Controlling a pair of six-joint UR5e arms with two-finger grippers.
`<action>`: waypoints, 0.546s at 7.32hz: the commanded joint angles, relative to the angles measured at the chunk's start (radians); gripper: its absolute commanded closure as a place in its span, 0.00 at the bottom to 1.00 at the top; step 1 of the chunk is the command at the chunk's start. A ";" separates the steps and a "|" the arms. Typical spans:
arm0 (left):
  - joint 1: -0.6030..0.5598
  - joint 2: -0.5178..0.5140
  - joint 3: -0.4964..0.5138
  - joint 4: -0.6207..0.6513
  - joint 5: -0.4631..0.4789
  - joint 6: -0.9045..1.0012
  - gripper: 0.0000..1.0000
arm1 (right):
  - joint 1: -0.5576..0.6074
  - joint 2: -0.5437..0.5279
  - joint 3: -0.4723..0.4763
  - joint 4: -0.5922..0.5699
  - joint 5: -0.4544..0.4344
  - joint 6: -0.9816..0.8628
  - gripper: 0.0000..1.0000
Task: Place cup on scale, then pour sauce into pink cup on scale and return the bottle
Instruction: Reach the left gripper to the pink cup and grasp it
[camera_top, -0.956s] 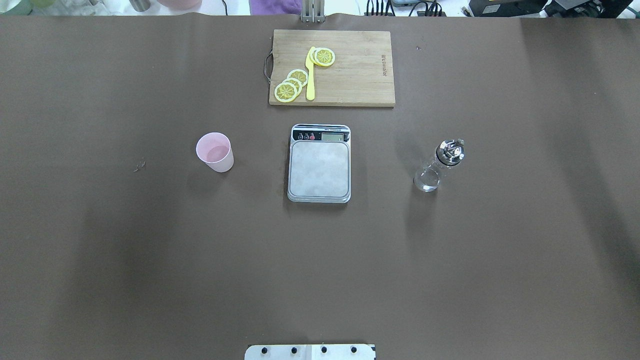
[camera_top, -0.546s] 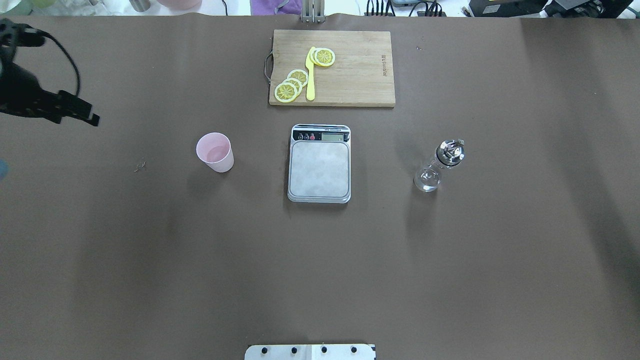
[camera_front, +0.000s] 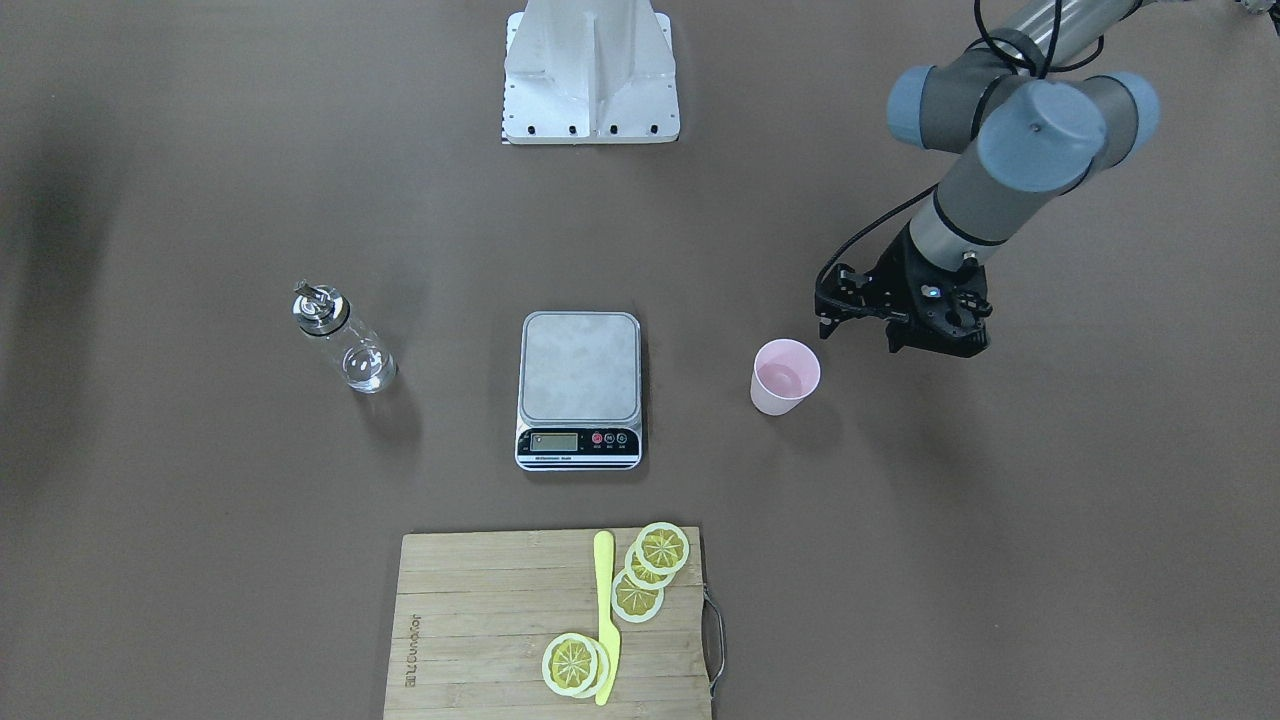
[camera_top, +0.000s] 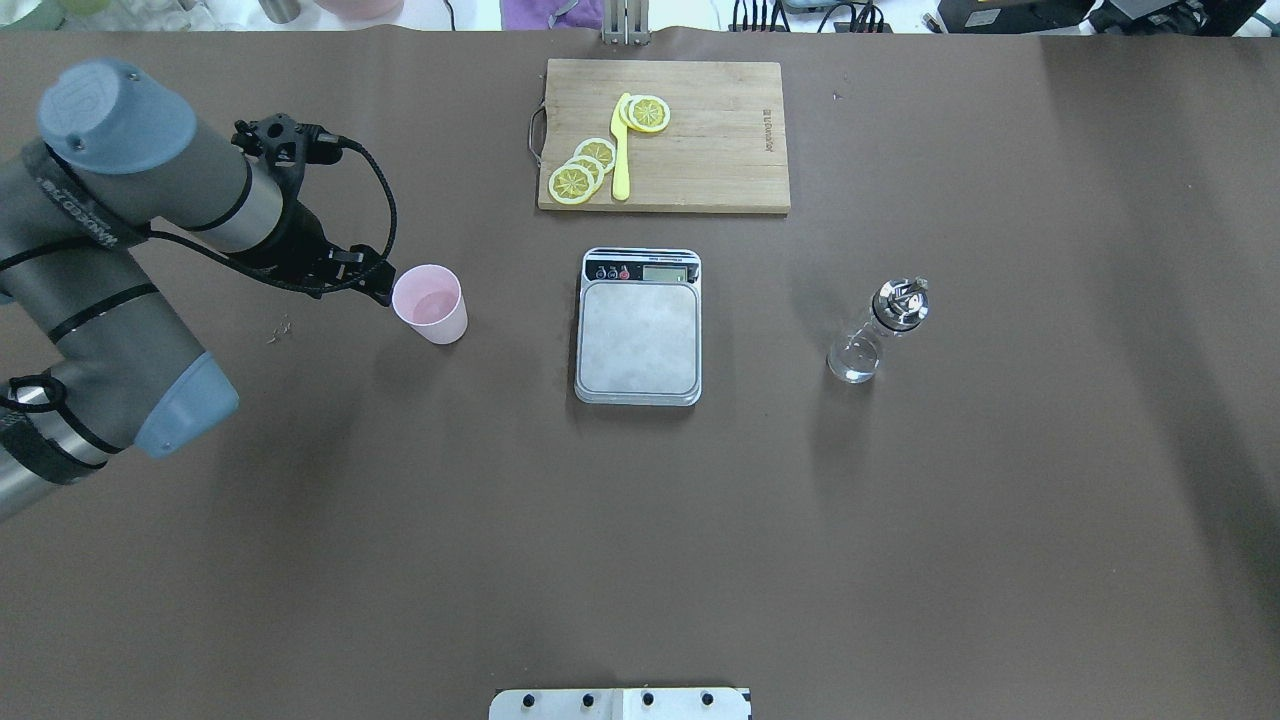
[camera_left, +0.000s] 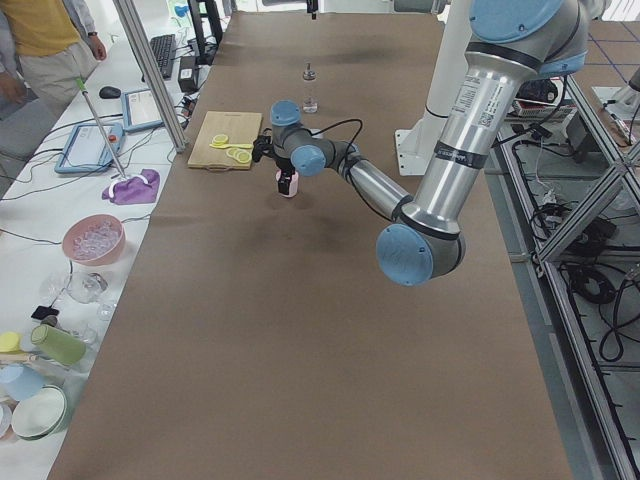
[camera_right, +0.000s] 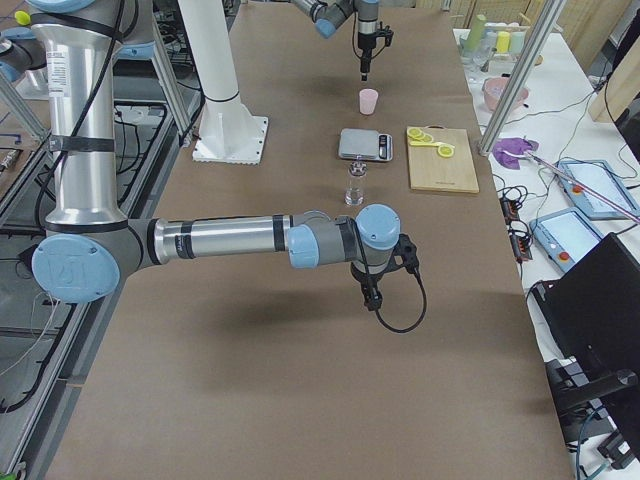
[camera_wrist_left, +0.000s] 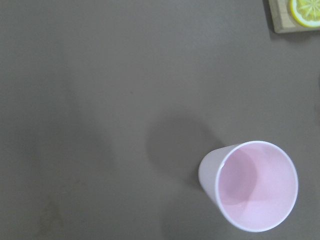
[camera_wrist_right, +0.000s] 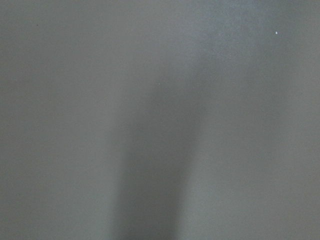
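Observation:
The pale pink cup (camera_top: 430, 305) stands upright on the table, left of the scale (camera_top: 638, 335), whose silver platform is bare. The cup also shows in the front view (camera_front: 785, 377) and low right in the left wrist view (camera_wrist_left: 252, 186). My left gripper (camera_top: 350, 270) points down just left of the cup, apart from it; its fingers are hidden under the wrist, so I cannot tell its state. The clear glass bottle (camera_top: 875, 335) with its metal cap stands right of the scale. My right gripper (camera_right: 371, 297) hangs over bare table nearer the robot than the bottle; I cannot tell its state.
A wooden cutting board (camera_top: 720, 150) with lemon slices and a yellow knife lies beyond the scale. The brown table cover (camera_top: 640, 550) stretches around all items. The robot's base plate (camera_front: 590, 70) is at the near edge.
My left arm has swung in from the table's left edge to right beside the cup. Cup, scale and bottle have not moved.

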 joint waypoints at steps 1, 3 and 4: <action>0.013 -0.021 0.024 -0.005 0.003 -0.006 0.24 | -0.002 -0.003 0.000 0.000 0.009 0.006 0.00; 0.013 -0.031 0.056 -0.009 0.006 0.003 0.30 | -0.004 -0.003 -0.003 -0.002 0.011 0.006 0.00; 0.013 -0.037 0.082 -0.012 0.006 0.005 0.33 | -0.007 -0.006 -0.003 0.000 0.011 0.006 0.00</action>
